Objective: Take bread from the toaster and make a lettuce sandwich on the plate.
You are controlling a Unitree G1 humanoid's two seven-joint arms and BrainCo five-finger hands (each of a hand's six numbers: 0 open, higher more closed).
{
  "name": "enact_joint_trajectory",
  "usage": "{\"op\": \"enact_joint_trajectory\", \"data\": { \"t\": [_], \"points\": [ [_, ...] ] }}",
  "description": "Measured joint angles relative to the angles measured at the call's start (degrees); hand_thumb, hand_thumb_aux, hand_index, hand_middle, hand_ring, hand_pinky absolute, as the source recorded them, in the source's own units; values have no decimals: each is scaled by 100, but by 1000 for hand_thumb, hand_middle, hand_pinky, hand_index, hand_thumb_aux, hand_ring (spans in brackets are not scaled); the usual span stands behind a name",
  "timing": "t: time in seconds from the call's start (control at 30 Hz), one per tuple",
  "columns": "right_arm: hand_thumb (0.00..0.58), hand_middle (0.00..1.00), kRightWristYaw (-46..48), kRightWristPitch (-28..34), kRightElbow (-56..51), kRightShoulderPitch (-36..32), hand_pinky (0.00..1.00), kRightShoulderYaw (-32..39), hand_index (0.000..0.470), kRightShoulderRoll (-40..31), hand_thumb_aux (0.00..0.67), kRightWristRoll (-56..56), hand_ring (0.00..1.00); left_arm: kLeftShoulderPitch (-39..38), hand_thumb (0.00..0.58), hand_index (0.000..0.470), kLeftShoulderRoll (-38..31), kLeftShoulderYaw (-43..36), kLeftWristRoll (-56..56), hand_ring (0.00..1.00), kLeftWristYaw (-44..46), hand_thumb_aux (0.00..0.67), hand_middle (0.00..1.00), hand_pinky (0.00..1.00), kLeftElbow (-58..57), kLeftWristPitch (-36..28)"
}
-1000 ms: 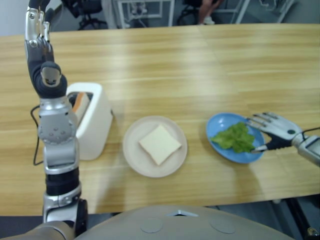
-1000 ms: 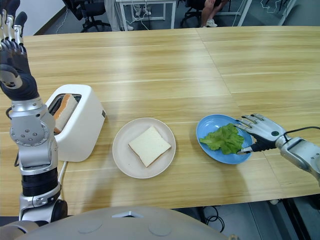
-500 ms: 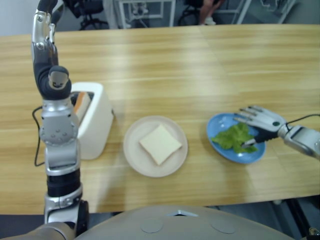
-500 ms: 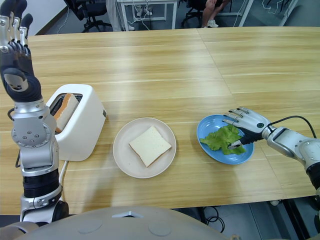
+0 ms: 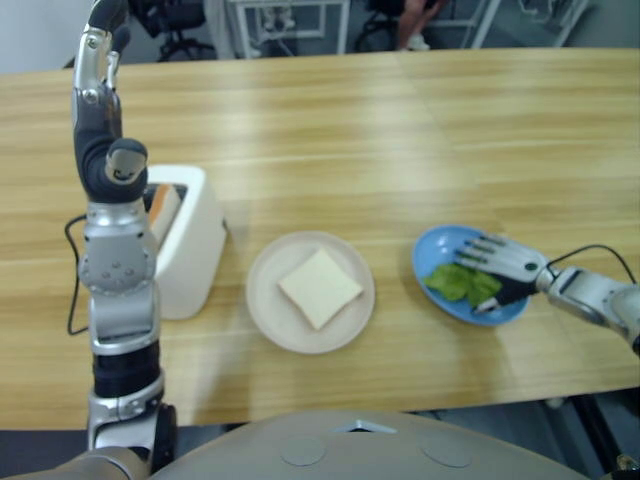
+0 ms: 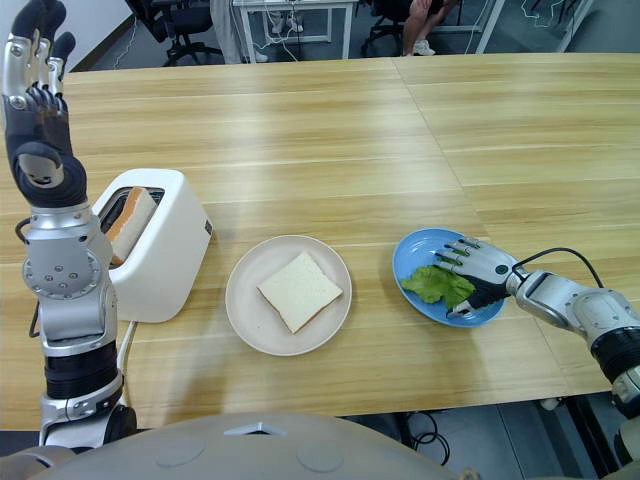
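A square slice of pale bread (image 6: 299,291) lies flat, turned cornerwise, in the middle of a round, shallow beige plate (image 6: 243,320) at the lower centre of the frame. Left of it stands a white, smooth-sided toaster (image 6: 165,262) with rounded corners, and a second slice (image 6: 130,222) with a tan crust juts up out of its top slot. Right of the beige plate, apart from it, sits a smaller glossy blue plate (image 6: 412,254) holding a crinkled green leaf of lettuce (image 6: 428,284). The right hand (image 6: 480,272) comes in from the lower right and lies over the right part of that leaf, palm down, its fingers stretched and spread above the lettuce and not closed on it. The left hand (image 6: 34,62) stands upright at the upper left, above the toaster, fingers nearly straight and holding nothing. Everything rests on a long table (image 6: 300,130) of light, streaky wood planks.
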State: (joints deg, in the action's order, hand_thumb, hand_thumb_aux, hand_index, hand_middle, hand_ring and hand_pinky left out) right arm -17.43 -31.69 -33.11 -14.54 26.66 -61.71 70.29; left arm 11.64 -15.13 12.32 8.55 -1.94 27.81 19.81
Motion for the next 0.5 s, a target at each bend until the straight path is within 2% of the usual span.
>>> {"op": "enact_joint_trajectory", "data": {
  "t": [0.03, 0.07, 0.1, 0.5],
  "points": [
    [447, 0, -57, 28, -70, -45, 0, 42, 240, 43, 349, 18, 0, -2, 0, 0, 0, 13, -3, 0, 2, 0, 0, 0, 6, -11],
    [558, 0, -112, 54, -156, -103, 0, 88, 370, 84, 539, 40, 0, -5, 0, 0, 1, 27, -10, 0, 3, 0, 0, 0, 19, -30],
    [580, 0, -193, 83, -260, -171, 0, 145, 460, 131, 670, 69, 0, -10, 0, 0, 1, 44, -28, 0, 4, 0, 0, 0, 47, -59],
    [580, 0, -728, 248, -648, -359, 0, 435, 460, 332, 670, -8, 0, -5, 0, 0, 2, 177, -211, 0, 1, 0, 0, 0, 234, -193]
  ]
}}
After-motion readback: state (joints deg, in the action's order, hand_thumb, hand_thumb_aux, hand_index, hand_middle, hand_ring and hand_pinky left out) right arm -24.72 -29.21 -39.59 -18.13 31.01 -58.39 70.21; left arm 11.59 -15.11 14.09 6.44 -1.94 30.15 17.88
